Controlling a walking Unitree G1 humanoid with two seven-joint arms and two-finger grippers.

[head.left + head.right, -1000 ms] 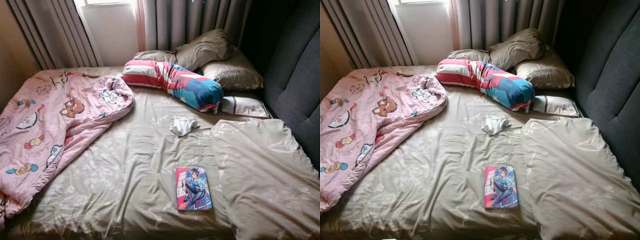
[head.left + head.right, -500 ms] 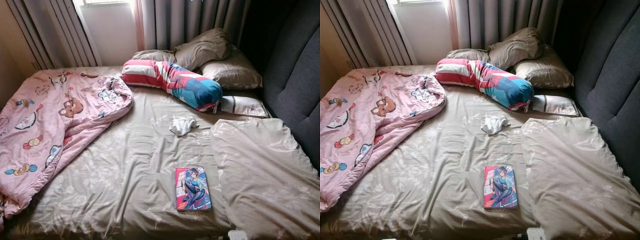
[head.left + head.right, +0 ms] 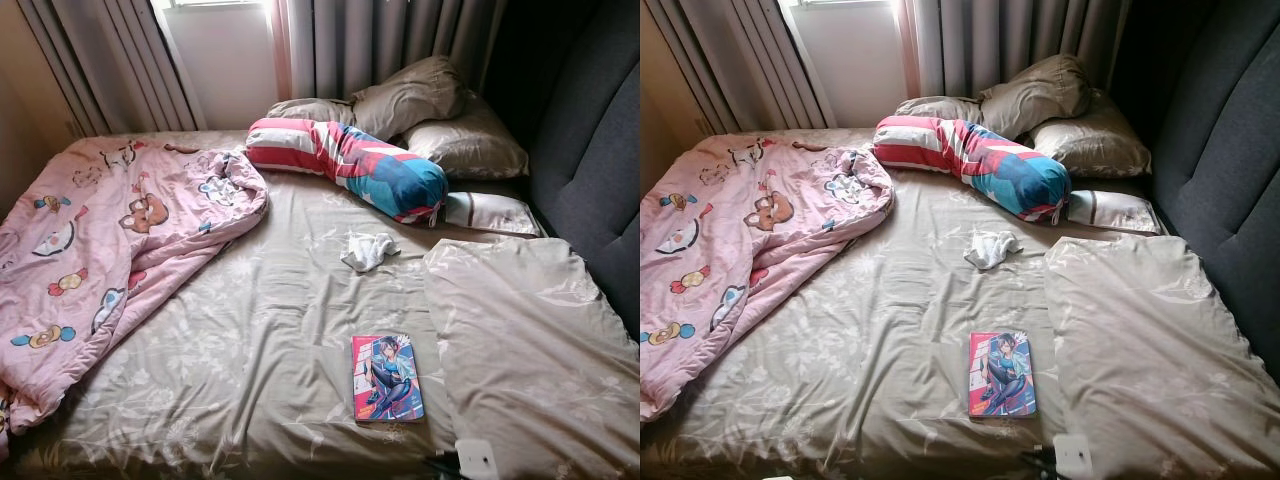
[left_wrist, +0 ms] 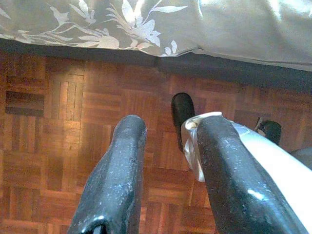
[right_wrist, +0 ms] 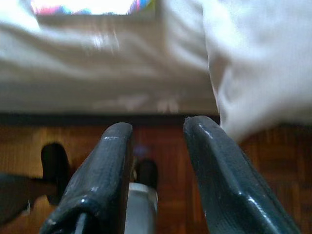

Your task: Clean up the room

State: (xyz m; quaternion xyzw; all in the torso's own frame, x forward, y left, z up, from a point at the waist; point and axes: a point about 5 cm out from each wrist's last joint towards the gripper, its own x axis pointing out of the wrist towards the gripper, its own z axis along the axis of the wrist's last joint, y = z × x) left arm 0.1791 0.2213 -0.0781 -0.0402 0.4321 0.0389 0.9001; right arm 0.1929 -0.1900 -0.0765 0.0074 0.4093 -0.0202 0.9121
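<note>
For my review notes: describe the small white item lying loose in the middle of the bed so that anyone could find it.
Start at the bed, covered in a beige floral sheet. Go to the striped red, white and blue bolster near the pillows; just in front of its blue end lies a small crumpled white cloth. It is the only white, scrunched thing on the open sheet, farther up the bed than the flat, colourful book.

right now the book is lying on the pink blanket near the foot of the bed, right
Not quite. The book lies on the beige sheet near the foot of the bed, not on the pink blanket, which is bunched up apart from it to the left. The left eye view shows this.
</note>
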